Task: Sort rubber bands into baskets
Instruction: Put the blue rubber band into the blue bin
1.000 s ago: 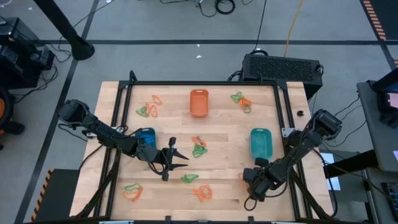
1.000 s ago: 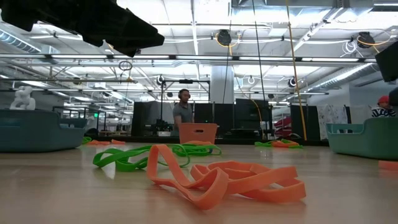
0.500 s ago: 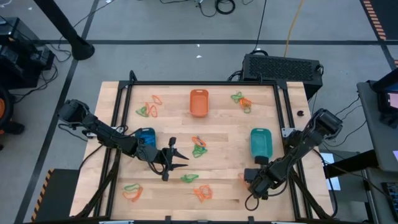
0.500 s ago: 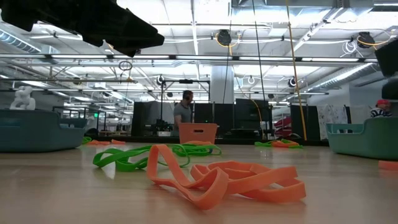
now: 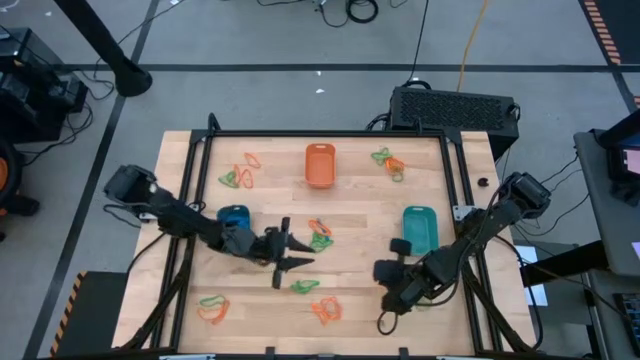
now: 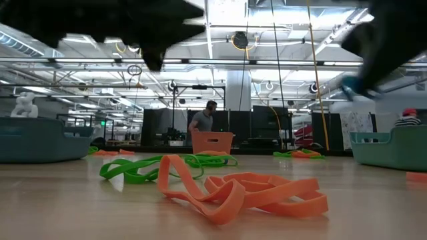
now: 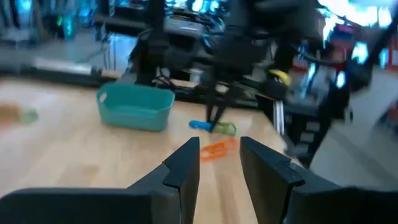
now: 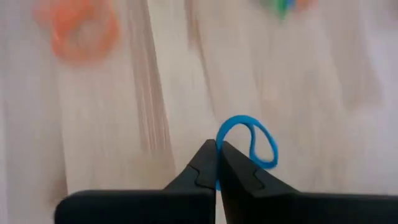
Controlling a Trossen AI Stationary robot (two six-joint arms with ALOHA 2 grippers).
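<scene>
The right claw (image 8: 217, 163), lower right of the bench (image 5: 360, 215), is pinching a blue band (image 8: 246, 142) thinly; it risks slipping out before reaching the blue basket (image 5: 233, 216) at left, where the left claw (image 5: 295, 252) is hanging half-open, empty

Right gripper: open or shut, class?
Shut: the right gripper pinches a blue rubber band, its fingers meeting in the wrist view.

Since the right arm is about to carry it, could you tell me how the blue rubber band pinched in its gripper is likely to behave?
The blue rubber band is thin, so probably floppy and light. The right gripper pinches only one edge; the free loop may sway. It could slip.
</scene>
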